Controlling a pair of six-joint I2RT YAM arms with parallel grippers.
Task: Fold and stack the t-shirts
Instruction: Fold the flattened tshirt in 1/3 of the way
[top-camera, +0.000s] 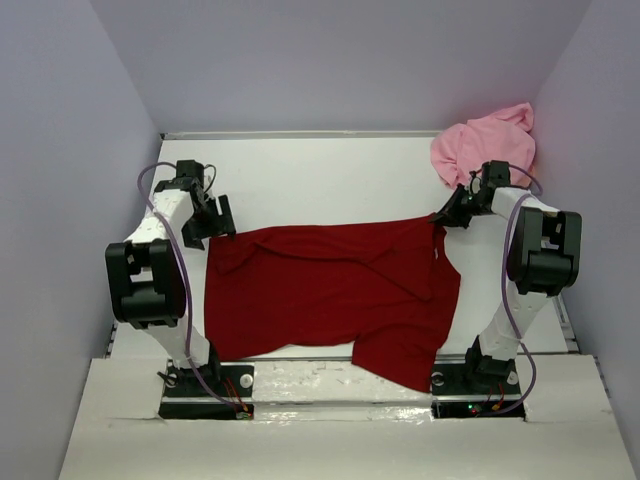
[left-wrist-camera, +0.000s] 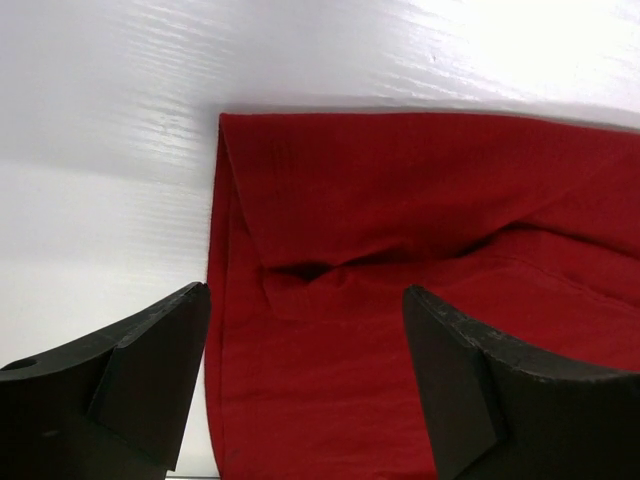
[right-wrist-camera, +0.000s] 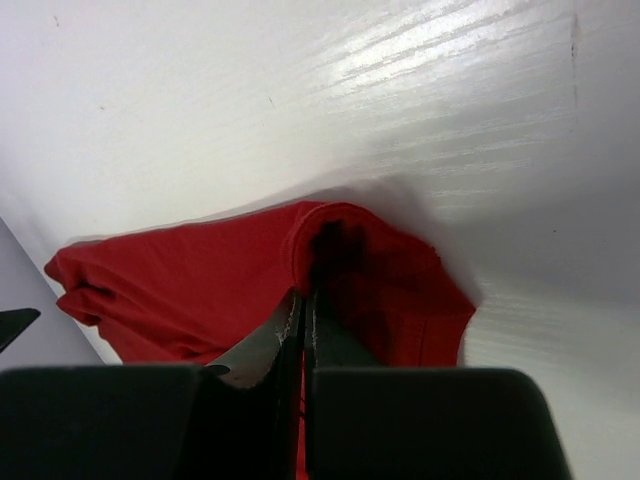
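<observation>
Spread wide just above the left edge of the plain dark red cloth t-shirt (top-camera: 330, 290), my left gripper (left-wrist-camera: 305, 295) holds nothing, while my right gripper (right-wrist-camera: 303, 300) is pinched tight on that shirt's far right corner. On the white table (top-camera: 330, 170) the red shirt lies loosely folded between my arms. The light pink cloth t-shirt (top-camera: 480, 145) sits crumpled in the far right corner.

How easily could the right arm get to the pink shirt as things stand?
Probably yes, but not at once. The pink shirt lies just beyond the right gripper, nothing between them. That gripper is shut on the red shirt and must let go first.
</observation>
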